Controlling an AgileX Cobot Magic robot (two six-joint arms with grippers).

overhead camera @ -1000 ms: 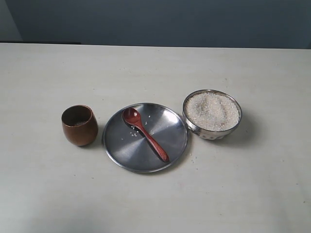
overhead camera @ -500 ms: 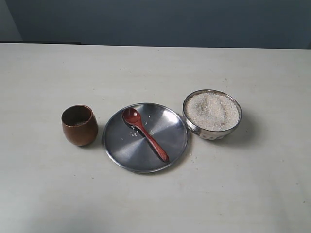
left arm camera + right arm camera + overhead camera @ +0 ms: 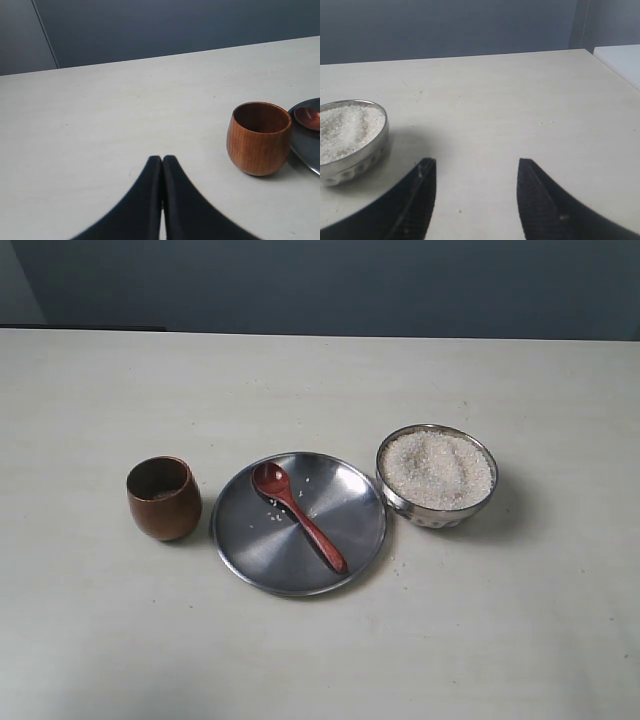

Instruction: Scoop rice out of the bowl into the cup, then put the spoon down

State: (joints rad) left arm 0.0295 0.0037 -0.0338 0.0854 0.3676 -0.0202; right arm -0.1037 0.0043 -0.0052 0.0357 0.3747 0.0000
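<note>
The steel bowl [image 3: 437,476] on the right is heaped with white rice [image 3: 436,468]. A brown wooden cup [image 3: 163,498] stands on the left. Between them the reddish-brown spoon [image 3: 297,513] lies on a flat steel plate [image 3: 340,530], its round end toward the cup. Neither arm shows in the exterior view. In the left wrist view my left gripper [image 3: 162,159] is shut and empty over bare table, with the cup [image 3: 259,137] off to one side. My right gripper [image 3: 476,165] stands open and empty near the bowl [image 3: 351,140], clear of it.
A few loose grains lie on the plate [image 3: 274,515] and on the table beside it. A dark wall runs behind the table's far edge [image 3: 320,334]. A white object [image 3: 622,57] sits past the table corner in the right wrist view.
</note>
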